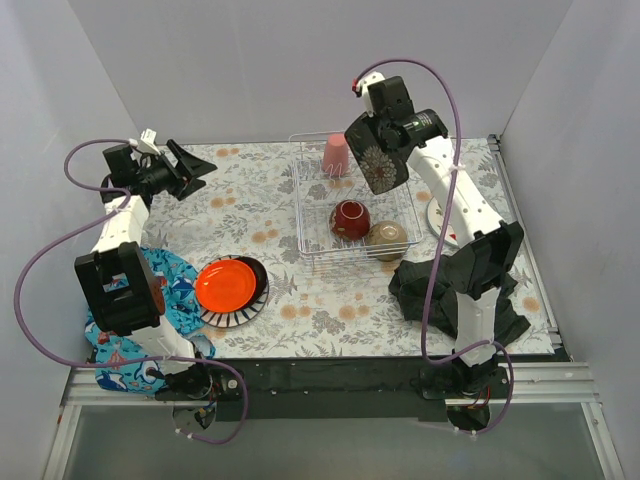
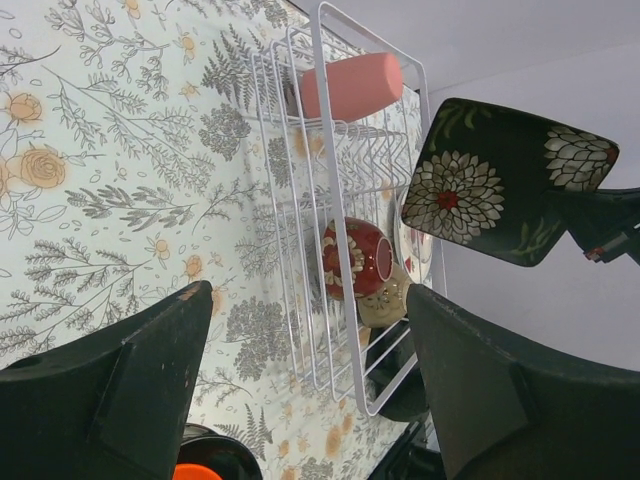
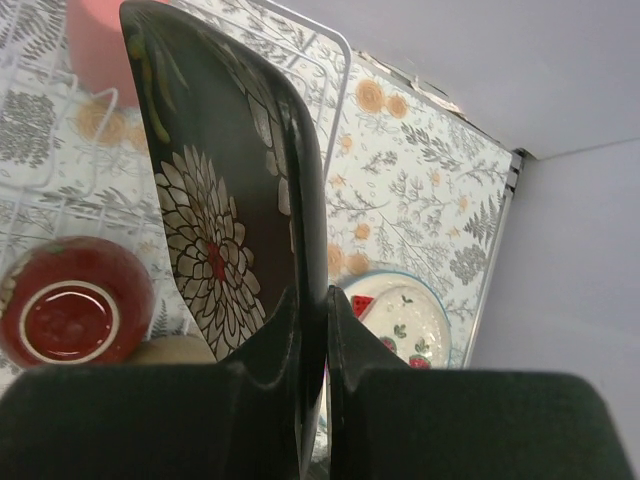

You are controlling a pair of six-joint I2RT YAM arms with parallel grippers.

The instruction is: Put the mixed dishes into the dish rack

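My right hand [image 3: 315,308] pinches one black flower plate [image 3: 215,240] by its rim, standing up so it can slip between the dish rack [image 1: 298,200] wires. The rack, near the table's [image 1: 250,200] far edge, has one pink cup [image 1: 336,154], one red bowl [image 1: 350,217] and one tan bowl [image 1: 386,237]. My left hand [image 1: 204,170] is wide and empty. One orange plate [image 1: 224,284] sits near the front left.
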